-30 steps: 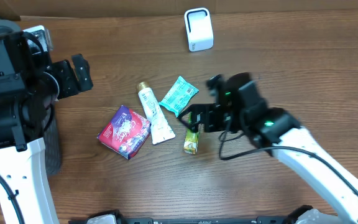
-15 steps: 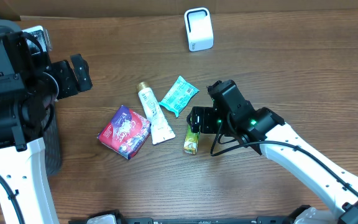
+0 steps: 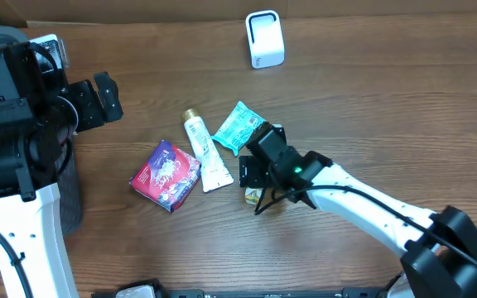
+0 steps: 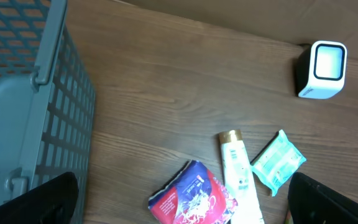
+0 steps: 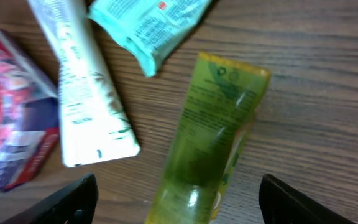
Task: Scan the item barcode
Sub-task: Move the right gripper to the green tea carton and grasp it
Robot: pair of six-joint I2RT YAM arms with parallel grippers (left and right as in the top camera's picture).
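A yellow-green tube [image 5: 213, 137] lies on the wooden table, its lower end between the two fingers of my right gripper [image 5: 185, 208]. That gripper is open, with a clear gap on each side of the tube. From overhead the right gripper [image 3: 252, 176] hangs right over the tube [image 3: 255, 197], hiding most of it. The white scanner [image 3: 265, 39] stands at the far edge, well away. My left gripper [image 3: 110, 98] is open and empty at the far left, raised above the table.
Left of the green tube lie a white tube [image 3: 204, 153], a teal packet [image 3: 238, 127] and a red and purple packet [image 3: 166, 174]. A grey mesh basket [image 4: 23, 93] stands at the left edge under the left arm.
My right arm has come almost straight down to right over the green tube. Its jaws have narrowed a little. The left arm and the items have not moved.
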